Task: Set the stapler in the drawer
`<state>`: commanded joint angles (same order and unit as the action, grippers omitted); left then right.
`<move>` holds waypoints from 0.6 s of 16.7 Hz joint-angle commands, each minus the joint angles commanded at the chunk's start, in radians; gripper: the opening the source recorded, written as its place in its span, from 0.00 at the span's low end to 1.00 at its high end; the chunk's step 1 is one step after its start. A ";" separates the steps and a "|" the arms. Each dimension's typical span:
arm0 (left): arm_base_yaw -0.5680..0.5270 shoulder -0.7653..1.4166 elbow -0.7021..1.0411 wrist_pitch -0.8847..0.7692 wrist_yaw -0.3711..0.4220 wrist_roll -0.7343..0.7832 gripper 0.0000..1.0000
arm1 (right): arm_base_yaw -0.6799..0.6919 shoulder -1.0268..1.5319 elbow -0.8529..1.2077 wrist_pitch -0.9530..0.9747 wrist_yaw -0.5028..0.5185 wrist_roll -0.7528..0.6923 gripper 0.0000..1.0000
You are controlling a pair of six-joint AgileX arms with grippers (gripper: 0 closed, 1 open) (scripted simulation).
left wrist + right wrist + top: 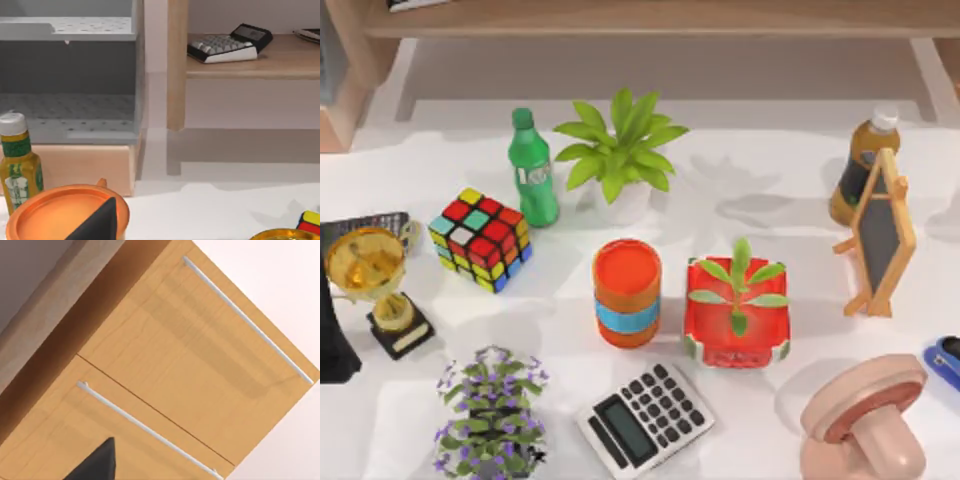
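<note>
The stapler [944,362], bright blue with a dark inset, lies at the far right edge of the white bench [770,200], just beside the pink mushroom-shaped object [860,420] and below the small chalkboard easel [880,235]. A calculator [645,420] sits at the near edge, well apart from it, with an orange canister [627,292] and a red planter [738,312] in the middle. In the right wrist view, two wooden drawer fronts [190,365] with slim metal handles [247,320] appear shut; a dark tip of the right claw [97,462] shows, and I cannot tell whether it is released or clenched. The left claw [100,222] likewise shows a dark tip above an orange lid [60,212], its state unclear.
</note>
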<state>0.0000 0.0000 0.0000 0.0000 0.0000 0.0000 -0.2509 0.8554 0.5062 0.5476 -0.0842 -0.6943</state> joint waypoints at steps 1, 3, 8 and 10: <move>0.000 0.000 0.000 0.000 0.000 0.000 1.00 | -0.024 0.110 0.052 0.057 -0.017 -0.075 1.00; 0.000 0.000 0.000 0.000 0.000 0.000 1.00 | -0.068 0.336 0.154 0.170 -0.057 -0.225 1.00; 0.000 0.000 0.000 0.000 0.000 0.000 1.00 | -0.155 0.885 0.380 0.423 -0.173 -0.571 1.00; 0.000 0.000 0.000 0.000 0.000 0.000 1.00 | -0.178 1.072 0.451 0.502 -0.220 -0.679 1.00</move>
<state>0.0000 0.0000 0.0000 0.0000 0.0000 0.0000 -0.4285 1.9273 0.9569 1.0496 -0.3041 -1.3736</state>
